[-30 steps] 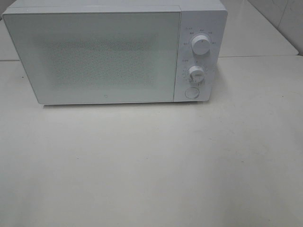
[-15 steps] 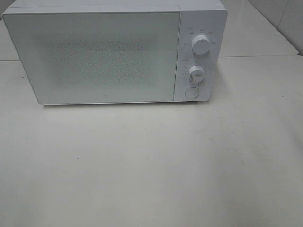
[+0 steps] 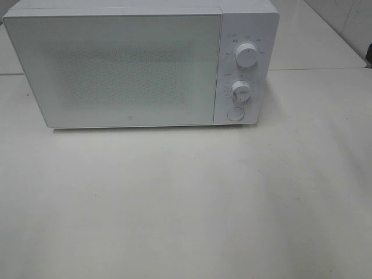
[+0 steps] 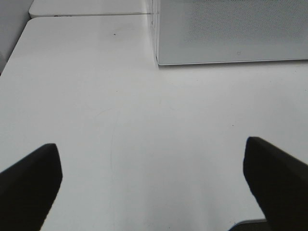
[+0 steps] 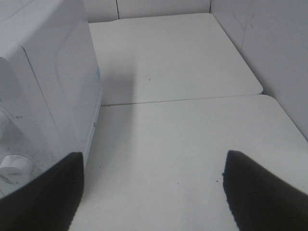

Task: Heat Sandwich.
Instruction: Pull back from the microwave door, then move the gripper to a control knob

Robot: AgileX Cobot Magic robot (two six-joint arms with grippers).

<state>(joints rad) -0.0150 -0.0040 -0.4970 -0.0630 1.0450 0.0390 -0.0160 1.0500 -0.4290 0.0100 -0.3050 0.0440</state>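
Note:
A white microwave stands at the back of the table with its door shut; two knobs and a round button sit on its right panel. The sandwich is out of view in every frame. Only a dark tip of my right arm shows in the exterior high view, at the right edge. My left gripper is open over bare table, the microwave's lower left corner ahead of it. My right gripper is open with nothing between its fingers, beside the microwave's right side.
The white table stretches out in front of the microwave. A second table top adjoins behind, across a seam. A wall rises along the right edge.

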